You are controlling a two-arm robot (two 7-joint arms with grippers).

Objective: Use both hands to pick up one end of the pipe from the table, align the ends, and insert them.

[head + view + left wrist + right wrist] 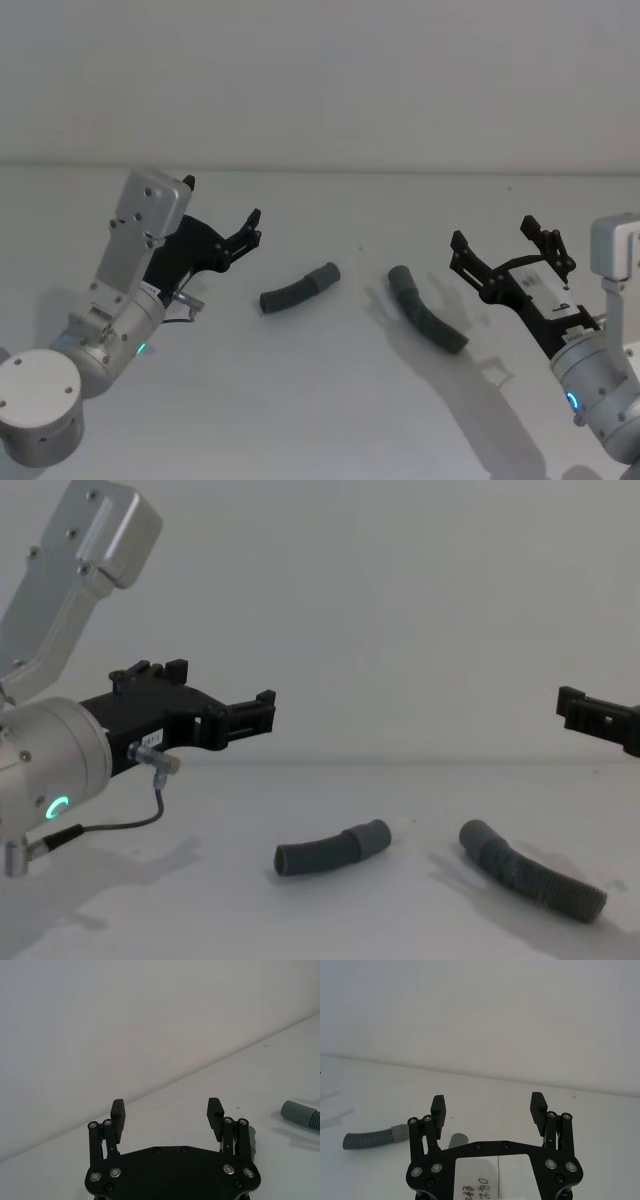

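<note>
Fingers (118, 1110) of the black two-finger left gripper (166, 1109) stand spread wide and hold nothing, raised above the plain white table (300, 420). Those of the black right gripper (488, 1105) gape likewise, empty. Between the two sets of fingertips lie two dark grey corrugated pieces, flat on the table: the short hose (298, 288) just beyond the left fingertips, the longer curved hose (432, 318) just before the right ones. Bare table surrounds both. Each long axis runs roughly from one set of fingertips toward the other. The short hose's smooth grey cuff (325, 272) and the longer hose's cuff (400, 277) are turned inward, near but apart.
</note>
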